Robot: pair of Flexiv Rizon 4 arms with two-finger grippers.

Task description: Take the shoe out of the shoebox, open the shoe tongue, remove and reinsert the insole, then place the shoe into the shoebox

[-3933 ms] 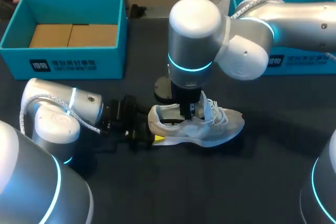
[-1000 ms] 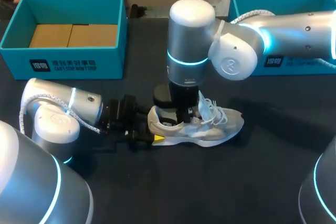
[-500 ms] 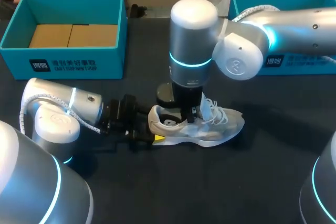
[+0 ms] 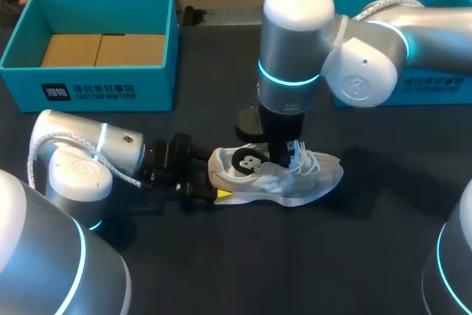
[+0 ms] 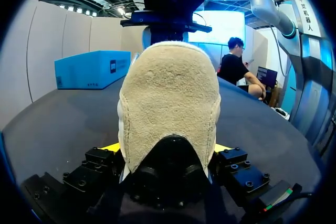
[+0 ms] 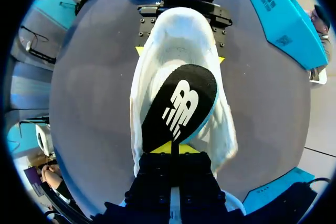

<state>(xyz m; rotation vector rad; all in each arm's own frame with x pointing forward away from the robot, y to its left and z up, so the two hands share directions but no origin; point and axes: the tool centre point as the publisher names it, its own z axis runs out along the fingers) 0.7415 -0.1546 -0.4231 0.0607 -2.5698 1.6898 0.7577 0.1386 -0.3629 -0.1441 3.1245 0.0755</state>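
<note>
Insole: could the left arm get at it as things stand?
Probably not. The left gripper is clamped on the heel of the shoe, and the right gripper holds the insole over the shoe's opening.

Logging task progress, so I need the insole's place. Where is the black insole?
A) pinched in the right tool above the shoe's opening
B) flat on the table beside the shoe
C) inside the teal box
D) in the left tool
A: the right wrist view shows the insole pinched in the right tool over the shoe.
</note>
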